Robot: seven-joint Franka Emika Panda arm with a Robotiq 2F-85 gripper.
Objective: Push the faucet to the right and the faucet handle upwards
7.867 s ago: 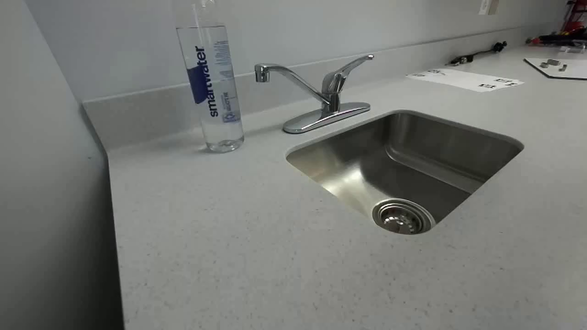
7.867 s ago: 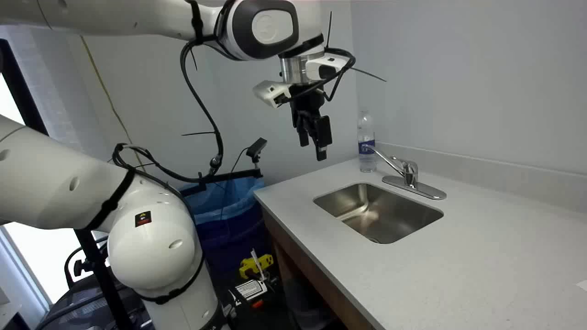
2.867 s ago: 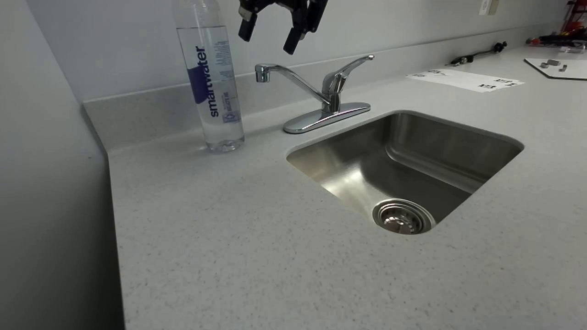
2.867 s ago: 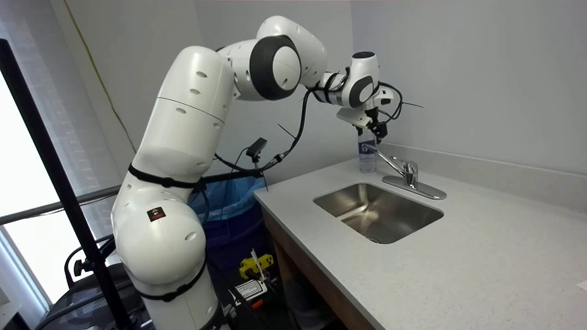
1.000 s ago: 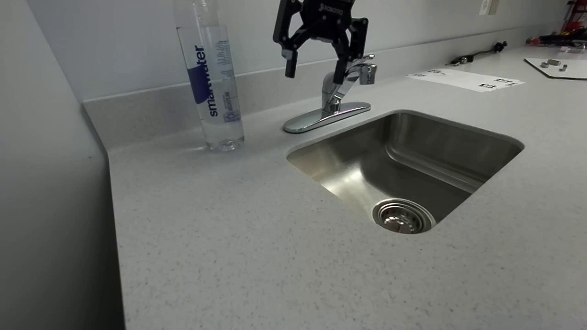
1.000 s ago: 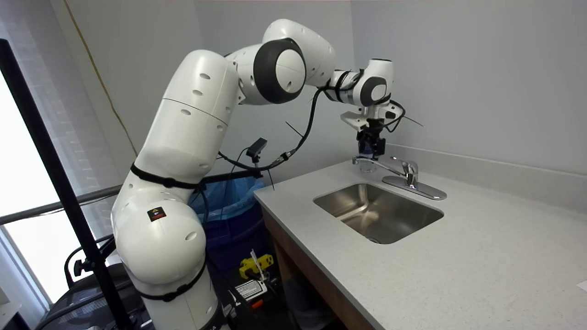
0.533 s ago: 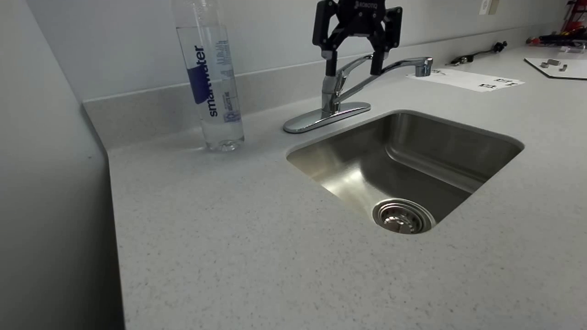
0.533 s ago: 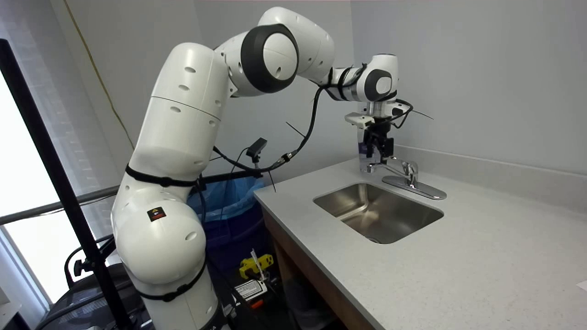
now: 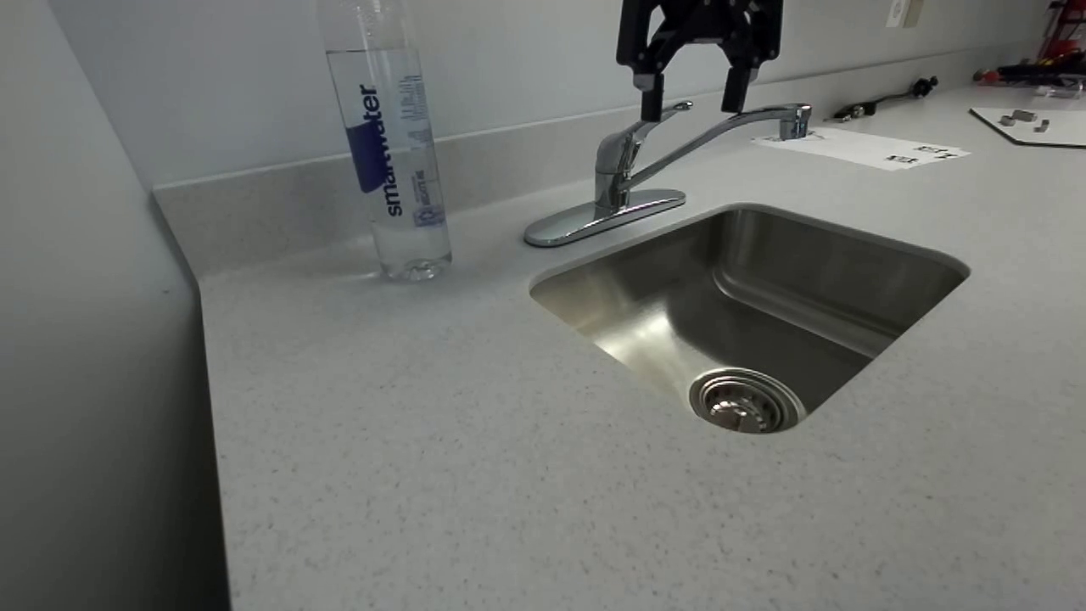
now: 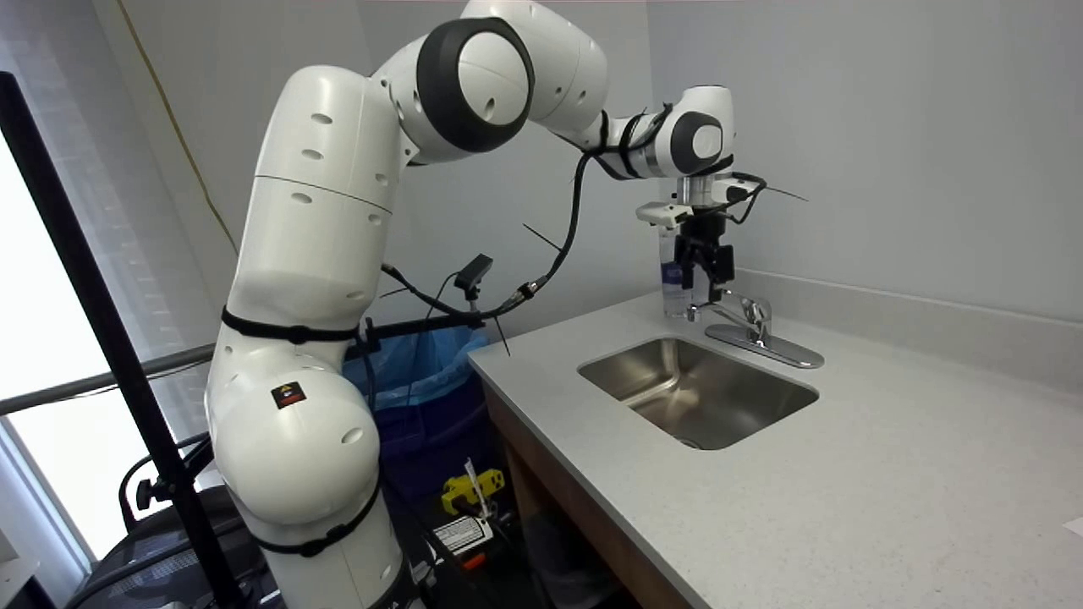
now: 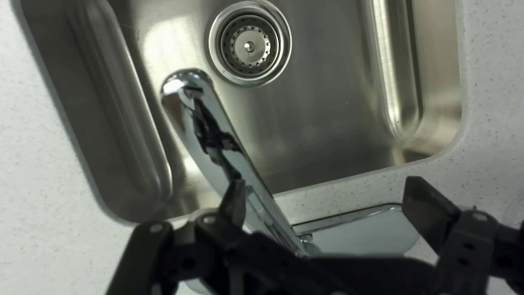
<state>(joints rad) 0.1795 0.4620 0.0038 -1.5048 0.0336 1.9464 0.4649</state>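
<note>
The chrome faucet's spout (image 9: 704, 138) points right over the sink in an exterior view; in the wrist view the spout (image 11: 213, 135) reaches over the sink near the drain. The faucet handle (image 9: 616, 153) slants up and right behind the spout; the handle also shows in an exterior view (image 10: 756, 309). My gripper (image 9: 691, 110) is open and empty, pointing down just above the spout and handle. In the wrist view one finger of my gripper (image 11: 326, 186) overlaps the spout; I cannot tell if it touches. The handle is mostly hidden by the gripper there.
A tall water bottle (image 9: 394, 170) stands left of the faucet. The steel sink (image 9: 814, 280) is set in the counter (image 9: 407, 424) in front of the faucet. The wall (image 9: 526, 51) is close behind. A paper sheet (image 9: 891, 154) lies to the right.
The spout has swung from pointing left over to the right in an exterior view. My gripper came in from above, moved right along with it, then rose slightly. The handle looks unchanged.
</note>
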